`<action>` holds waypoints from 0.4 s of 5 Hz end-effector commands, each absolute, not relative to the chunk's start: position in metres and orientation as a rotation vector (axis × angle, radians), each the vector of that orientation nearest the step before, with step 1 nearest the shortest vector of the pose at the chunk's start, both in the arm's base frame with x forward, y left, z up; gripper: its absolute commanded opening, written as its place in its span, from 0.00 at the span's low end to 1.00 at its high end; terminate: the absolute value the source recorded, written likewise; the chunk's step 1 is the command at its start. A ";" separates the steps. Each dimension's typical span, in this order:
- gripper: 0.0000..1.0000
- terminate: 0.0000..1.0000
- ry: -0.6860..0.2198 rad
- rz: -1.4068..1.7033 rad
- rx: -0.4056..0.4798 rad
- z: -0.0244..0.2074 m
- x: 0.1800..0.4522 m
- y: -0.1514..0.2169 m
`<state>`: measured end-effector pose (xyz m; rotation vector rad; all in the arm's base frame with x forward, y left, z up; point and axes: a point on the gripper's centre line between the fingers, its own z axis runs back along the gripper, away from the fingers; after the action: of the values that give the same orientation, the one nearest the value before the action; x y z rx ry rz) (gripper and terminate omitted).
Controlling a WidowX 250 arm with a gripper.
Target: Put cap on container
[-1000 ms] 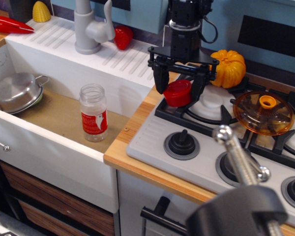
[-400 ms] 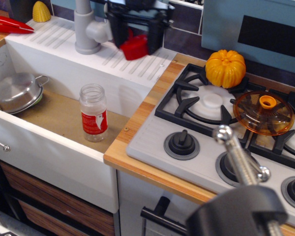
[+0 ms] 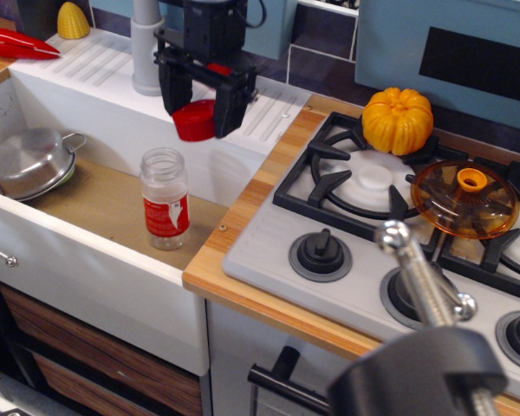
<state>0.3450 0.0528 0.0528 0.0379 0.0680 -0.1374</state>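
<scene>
Wooden worktop (image 3: 243, 251) along the middle, edging a white sink (image 3: 113, 251) on the left and a grey hob (image 3: 364, 286) with black grates on the right. Black arm reaching down from the top edge over the ribbed draining board (image 3: 95, 61), wrist vertical, jaws (image 3: 195, 104) pointing straight down, one finger (image 3: 168, 91) on each side of the load. Pinched between them, the cap (image 3: 193, 120), glossy red, tilted slightly, held in the air above the sink's back wall. Below and a little to the left, well apart from the cap, the container (image 3: 165, 198): clear jar, upright on the brown sink floor, mouth open, red-and-white label round its lower half. Further left in the sink, a steel pot (image 3: 28, 162), tipped against the side wall. Behind the arm, a grey tap (image 3: 147, 52), partly hidden. On the hob's right burner, an orange transparent lid (image 3: 465, 198) with a knob, lying flat. Behind the hob, an orange pumpkin toy (image 3: 399, 119). At the far left corner, a red pepper toy (image 3: 17, 43) and a yellow corn toy (image 3: 73, 20), side by side. In the near right corner, blurred, a dark clamp with a metal rod (image 3: 420, 286).
</scene>
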 end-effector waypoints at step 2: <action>0.00 0.00 -0.009 -0.181 0.242 0.044 0.351 0.082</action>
<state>0.3426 0.0800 0.0266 0.2350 0.0440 -0.1970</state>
